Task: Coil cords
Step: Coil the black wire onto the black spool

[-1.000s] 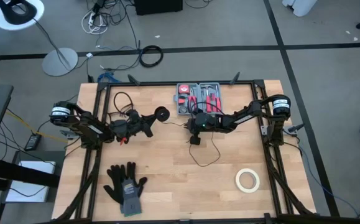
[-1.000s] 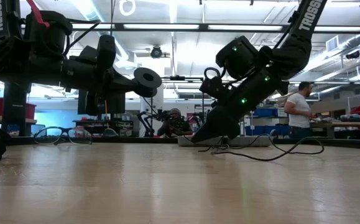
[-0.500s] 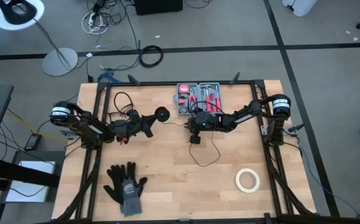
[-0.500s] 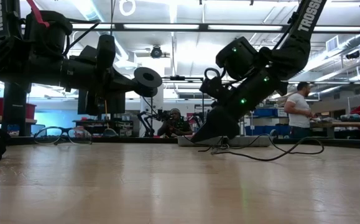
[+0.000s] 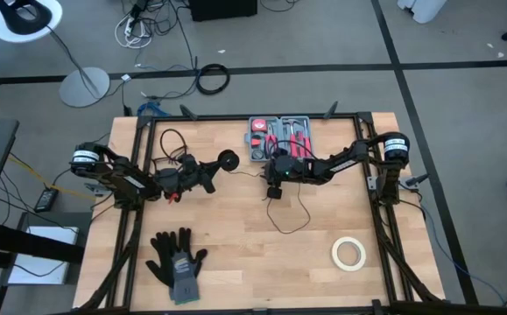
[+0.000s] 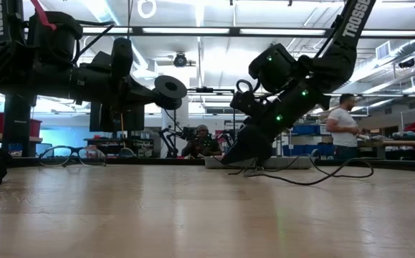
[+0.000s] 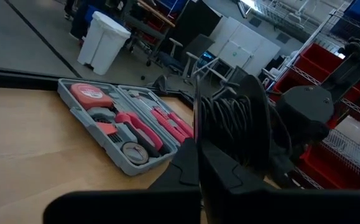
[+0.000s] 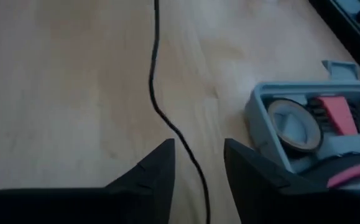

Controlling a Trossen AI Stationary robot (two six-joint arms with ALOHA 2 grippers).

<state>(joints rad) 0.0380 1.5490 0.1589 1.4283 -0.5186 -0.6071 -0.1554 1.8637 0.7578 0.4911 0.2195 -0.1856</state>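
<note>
Looking down from the high view, the left gripper (image 5: 207, 168) was shut on the cord's (image 5: 290, 213) puck (image 5: 228, 159), raised over the table (image 5: 253, 262) just beside the toolbox (image 5: 282, 140). The right gripper (image 5: 274, 191) sat near the toolbox's front edge, over the wire. From there the wire ran away from the toolbox in one loose loop toward the tape roll (image 5: 348, 253); gloves (image 5: 177, 258) lay well apart from it all.

At table height, the left gripper (image 6: 150, 89) held the puck (image 6: 170, 89) clear of the wood, while the right gripper (image 6: 237, 159) pointed down at the wire (image 6: 322, 179), which trailed slack across the table.

The left wrist view showed several turns of cord (image 7: 229, 121) already wound beside the toolbox (image 7: 127, 127).

In the right wrist view the fingers (image 8: 148, 174) stood apart with the wire (image 8: 161, 99) running between them, ungripped, near the toolbox (image 8: 316, 137).

My judgement: coiling was partly done, with some turns gathered at the left and the long loop left to wind.

Against the earlier frames, the right jaws had spread and let the wire go, and that gripper had edged slightly toward the toolbox; the left had not moved.
</note>
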